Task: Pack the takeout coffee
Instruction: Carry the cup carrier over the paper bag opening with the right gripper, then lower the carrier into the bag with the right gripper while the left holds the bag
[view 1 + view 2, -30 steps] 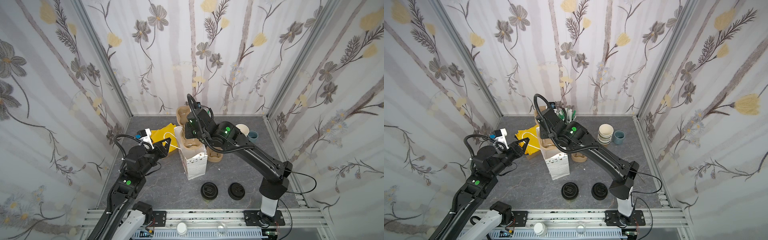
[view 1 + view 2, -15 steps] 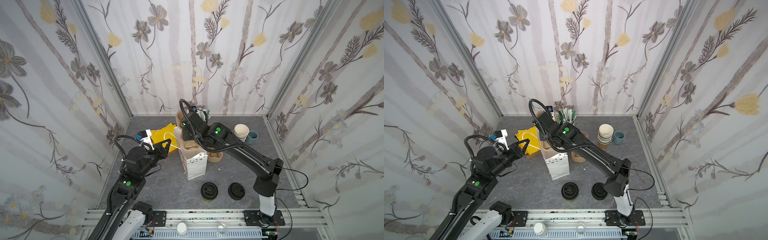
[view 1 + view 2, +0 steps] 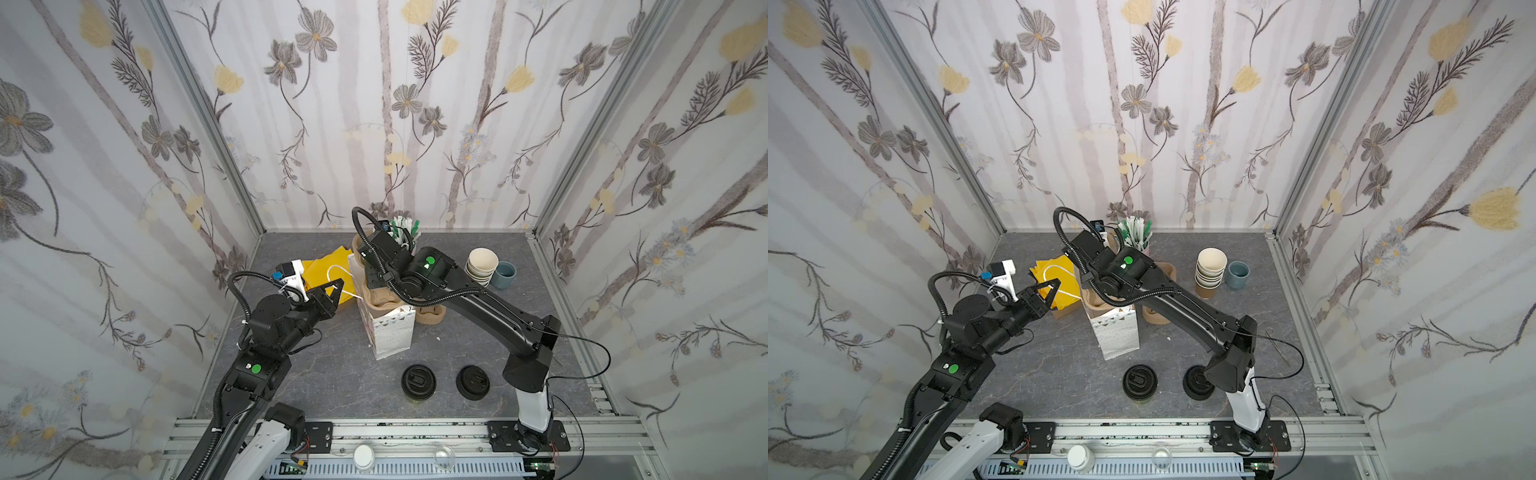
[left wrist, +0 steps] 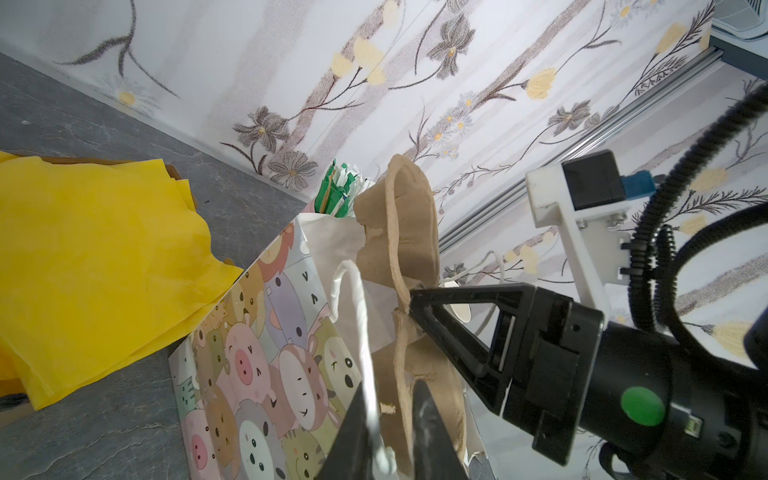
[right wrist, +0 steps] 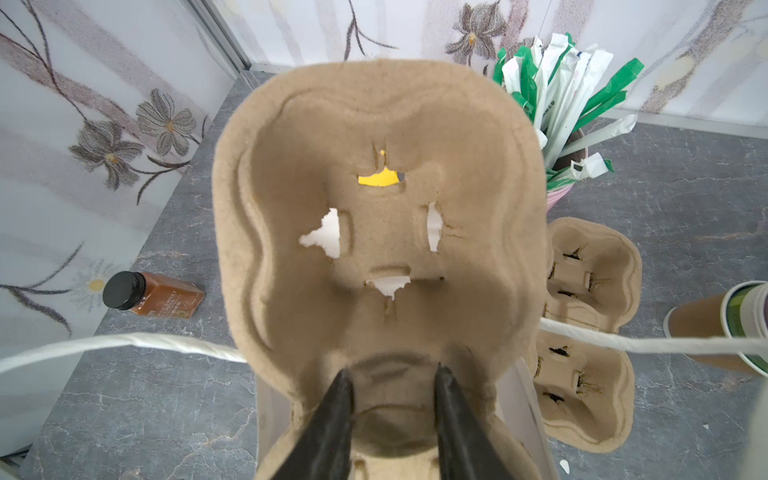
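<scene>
takeout coffee (image 3: 418,381) stands well apart from right claw (image 5: 392,374) gripping carrier (image 5: 478,208).

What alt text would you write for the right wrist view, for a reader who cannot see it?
The right end effector grips a brown pulp cup carrier; a white cord handle crosses behind it. Behind, on the grey table, are wrapped straws, a second carrier and an amber bottle standing upright.

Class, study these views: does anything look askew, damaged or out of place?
The pulp cup carrier stands on end, partly in the gift bag, pinched by the right gripper, its well slots torn ragged. A brown bottle stands upright on the tabletop.
</scene>
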Action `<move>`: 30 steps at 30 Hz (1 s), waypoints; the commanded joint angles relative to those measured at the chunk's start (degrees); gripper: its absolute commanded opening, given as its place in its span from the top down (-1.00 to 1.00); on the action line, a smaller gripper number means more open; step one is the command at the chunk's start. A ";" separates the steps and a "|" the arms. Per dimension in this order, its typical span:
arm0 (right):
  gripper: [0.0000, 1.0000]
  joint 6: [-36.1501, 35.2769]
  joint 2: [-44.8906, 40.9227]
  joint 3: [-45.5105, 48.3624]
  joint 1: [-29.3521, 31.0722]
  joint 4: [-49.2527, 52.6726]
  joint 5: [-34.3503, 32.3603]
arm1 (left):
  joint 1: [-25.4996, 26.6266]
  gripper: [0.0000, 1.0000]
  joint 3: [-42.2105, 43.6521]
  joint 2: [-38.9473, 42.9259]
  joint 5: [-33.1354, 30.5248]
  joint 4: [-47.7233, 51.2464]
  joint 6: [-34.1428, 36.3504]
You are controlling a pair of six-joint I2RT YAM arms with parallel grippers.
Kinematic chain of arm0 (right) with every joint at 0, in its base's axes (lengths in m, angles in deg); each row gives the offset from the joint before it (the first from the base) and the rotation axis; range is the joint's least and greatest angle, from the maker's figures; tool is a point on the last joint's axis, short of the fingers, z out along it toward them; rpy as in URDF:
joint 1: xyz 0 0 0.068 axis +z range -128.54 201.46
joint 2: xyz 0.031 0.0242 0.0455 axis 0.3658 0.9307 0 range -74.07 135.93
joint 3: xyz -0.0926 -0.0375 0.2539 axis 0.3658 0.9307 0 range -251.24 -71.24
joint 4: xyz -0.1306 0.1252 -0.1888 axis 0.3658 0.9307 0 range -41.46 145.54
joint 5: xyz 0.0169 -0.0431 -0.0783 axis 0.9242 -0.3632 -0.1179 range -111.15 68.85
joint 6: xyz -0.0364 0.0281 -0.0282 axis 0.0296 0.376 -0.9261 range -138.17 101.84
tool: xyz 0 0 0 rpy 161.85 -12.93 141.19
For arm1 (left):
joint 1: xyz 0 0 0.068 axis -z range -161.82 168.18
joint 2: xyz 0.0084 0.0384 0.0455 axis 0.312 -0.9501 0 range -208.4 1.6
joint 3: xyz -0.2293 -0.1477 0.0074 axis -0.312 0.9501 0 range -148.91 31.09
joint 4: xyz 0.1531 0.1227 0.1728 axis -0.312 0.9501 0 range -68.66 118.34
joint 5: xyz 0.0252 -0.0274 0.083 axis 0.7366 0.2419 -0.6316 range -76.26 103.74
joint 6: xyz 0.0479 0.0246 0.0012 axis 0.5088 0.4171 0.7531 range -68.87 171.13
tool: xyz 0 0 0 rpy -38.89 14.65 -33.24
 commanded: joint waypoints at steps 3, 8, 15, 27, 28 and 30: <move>0.34 0.86 0.20 -0.27 0.19 0.58 1.16 | -0.07 0.31 0.14 0.66 0.75 -2.35 -0.11; 0.35 0.94 0.37 -0.27 0.20 1.04 2.31 | -0.06 0.05 -0.03 1.28 -0.57 -2.18 0.60; 0.35 2.54 1.45 -0.25 0.69 2.67 2.46 | -0.08 0.03 0.01 0.29 -1.67 -2.17 0.91; 0.35 2.93 1.21 -0.27 0.54 3.85 0.19 | -0.09 0.71 -0.36 0.66 1.08 -2.13 1.40; 0.34 2.97 1.16 -0.27 0.42 3.88 -0.21 | -0.13 0.76 -0.28 0.80 1.49 -2.14 1.31; 0.34 3.01 1.07 -0.27 0.35 3.66 -0.58 | -0.08 0.86 0.03 1.14 1.91 -2.13 0.89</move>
